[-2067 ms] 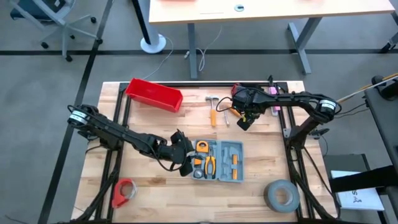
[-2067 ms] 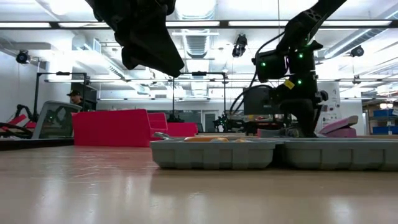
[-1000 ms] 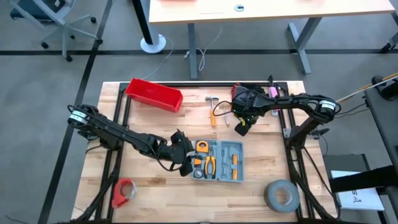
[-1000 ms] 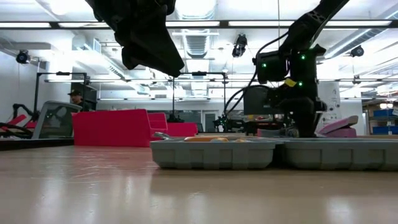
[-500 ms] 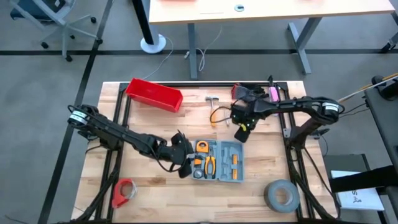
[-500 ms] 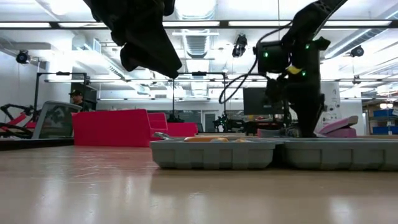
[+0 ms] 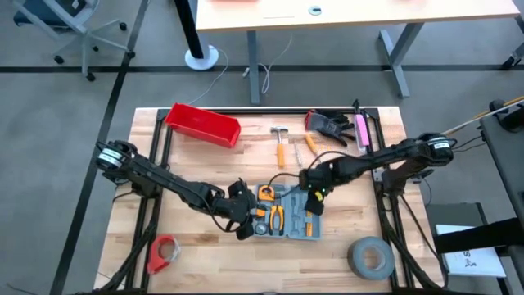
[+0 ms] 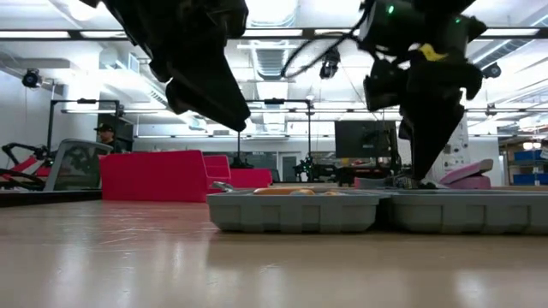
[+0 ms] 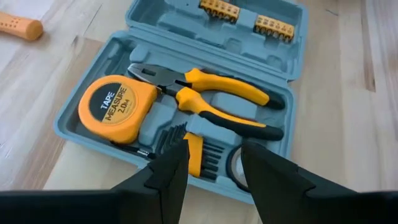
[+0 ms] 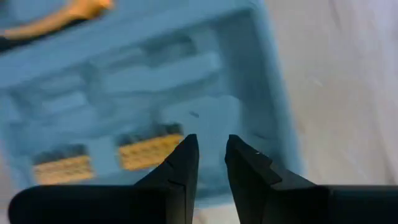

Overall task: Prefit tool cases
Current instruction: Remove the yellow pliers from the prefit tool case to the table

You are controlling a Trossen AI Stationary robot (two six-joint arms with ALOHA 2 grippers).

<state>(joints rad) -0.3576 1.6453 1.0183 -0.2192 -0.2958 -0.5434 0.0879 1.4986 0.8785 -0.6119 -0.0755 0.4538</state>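
You have the tool case (image 7: 286, 211) lying open and flat on the wooden table (image 7: 196, 238), near its middle toward the front edge; its two halves sit side by side, so the long axis of the opened case runs left to right across the table, with the hinge line running front to back between them. In the low view the case (image 8: 377, 211) shows as two shallow grey trays joined edge to edge. The left half holds the yellow tape measure (image 9: 118, 107), the pliers (image 9: 208, 102) lying across the recesses, and a row of small drivers (image 9: 199, 152); the other half carries two yellow bit strips (image 9: 245, 15).

Your left gripper (image 9: 213, 165) hangs just over the near edge of the left half; its fingers stand apart with a clear gap and nothing between them, touching nothing you can see. Your right gripper (image 10: 211, 158) is above the right half, close to the bit strips (image 10: 149, 149); its fingers are nearly together with only a slim gap, and they carry nothing. The red bin (image 7: 203, 124) sits well apart at the back left; the grey tape roll (image 7: 370, 256) at the front right.
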